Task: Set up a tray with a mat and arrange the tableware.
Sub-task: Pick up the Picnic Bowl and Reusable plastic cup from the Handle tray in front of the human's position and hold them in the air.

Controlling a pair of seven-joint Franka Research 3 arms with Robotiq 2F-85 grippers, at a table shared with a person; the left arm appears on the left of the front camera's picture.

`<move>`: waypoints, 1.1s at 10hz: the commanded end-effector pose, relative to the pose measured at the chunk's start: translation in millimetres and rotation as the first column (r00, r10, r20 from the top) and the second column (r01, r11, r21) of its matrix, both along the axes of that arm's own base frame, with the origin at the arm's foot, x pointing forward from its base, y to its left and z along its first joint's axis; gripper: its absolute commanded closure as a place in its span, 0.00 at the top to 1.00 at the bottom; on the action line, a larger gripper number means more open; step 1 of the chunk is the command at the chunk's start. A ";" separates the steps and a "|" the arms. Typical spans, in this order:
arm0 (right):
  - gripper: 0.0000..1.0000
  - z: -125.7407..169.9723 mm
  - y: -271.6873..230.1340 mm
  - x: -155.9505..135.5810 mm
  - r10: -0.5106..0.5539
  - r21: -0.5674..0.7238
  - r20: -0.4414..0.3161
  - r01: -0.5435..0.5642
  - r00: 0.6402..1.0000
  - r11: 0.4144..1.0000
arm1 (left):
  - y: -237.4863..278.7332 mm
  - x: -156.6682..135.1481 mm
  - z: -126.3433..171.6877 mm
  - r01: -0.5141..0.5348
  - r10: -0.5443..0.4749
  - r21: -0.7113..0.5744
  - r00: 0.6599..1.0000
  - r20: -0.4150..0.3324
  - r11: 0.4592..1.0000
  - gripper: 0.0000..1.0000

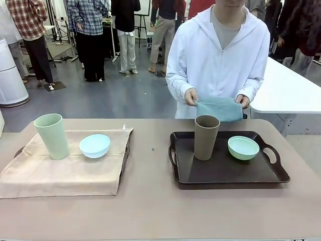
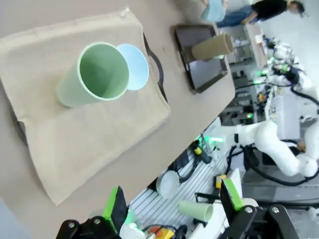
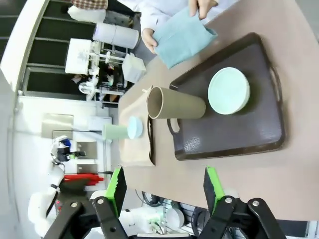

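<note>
Tableware, front view: pale green cup point(image 1: 52, 135) and light blue bowl point(image 1: 95, 145) on a beige mat point(image 1: 65, 175) hiding most of its tray point(image 1: 125, 156); brown cup point(image 1: 206, 136) and mint bowl point(image 1: 243, 147) on a bare tray point(image 1: 225, 173), probably best cleared before the person's teal mat point(image 1: 219, 108) goes down. Left wrist: left fingers point(image 2: 117, 206) spread, empty, pale green cup ahead. Right wrist: right fingers point(image 3: 117, 189) likewise, brown cup ahead.

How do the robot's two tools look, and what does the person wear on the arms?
The left tool and the right tool look alike: black, angular fingers with bright green pads at the tips and round pivot bolts at the joints. The person wears a white zip-up hooded jacket; its long sleeves reach the wrists.
</note>
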State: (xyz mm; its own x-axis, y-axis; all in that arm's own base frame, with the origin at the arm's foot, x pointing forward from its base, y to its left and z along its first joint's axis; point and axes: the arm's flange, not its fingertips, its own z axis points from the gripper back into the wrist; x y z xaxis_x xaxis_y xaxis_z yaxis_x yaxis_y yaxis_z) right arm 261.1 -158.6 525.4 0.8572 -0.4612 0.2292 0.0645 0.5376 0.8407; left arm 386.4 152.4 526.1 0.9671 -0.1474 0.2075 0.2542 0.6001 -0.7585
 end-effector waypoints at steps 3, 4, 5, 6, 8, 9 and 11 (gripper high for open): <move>0.81 -91.3 32.4 -46.0 -0.029 0.115 0.003 0.029 1.000 0.993 | 23.6 -17.7 8.3 -0.052 0.064 -0.118 0.993 0.096 0.992 1.00; 0.81 -92.4 34.8 -44.8 -0.033 0.114 -0.012 0.034 0.999 0.993 | 22.9 -18.3 9.3 -0.043 0.051 -0.098 0.995 0.086 0.994 1.00; 0.81 -28.2 -30.0 -9.5 -0.028 0.093 -0.020 0.030 0.999 0.995 | 13.5 -19.5 11.7 -0.011 0.013 -0.032 0.998 0.064 0.999 1.00; 0.81 -28.2 -30.0 -9.5 -0.028 0.093 -0.020 0.030 0.999 0.995 | 27.3 -15.8 10.5 -0.063 0.070 -0.092 0.995 0.071 0.994 1.00; 0.81 -28.2 -30.0 -9.5 -0.028 0.093 -0.020 0.030 0.999 0.995 | 27.3 -15.8 10.5 -0.063 0.070 -0.092 0.995 0.071 0.994 1.00; 0.81 -28.2 -30.0 -9.5 -0.028 0.093 -0.020 0.030 0.999 0.995 | 27.3 -15.8 10.5 -0.063 0.070 -0.092 0.995 0.071 0.994 1.00; 0.81 -28.2 -30.0 -9.5 -0.028 0.093 -0.020 0.030 0.999 0.995 | 27.3 -15.8 10.5 -0.063 0.070 -0.092 0.995 0.071 0.994 1.00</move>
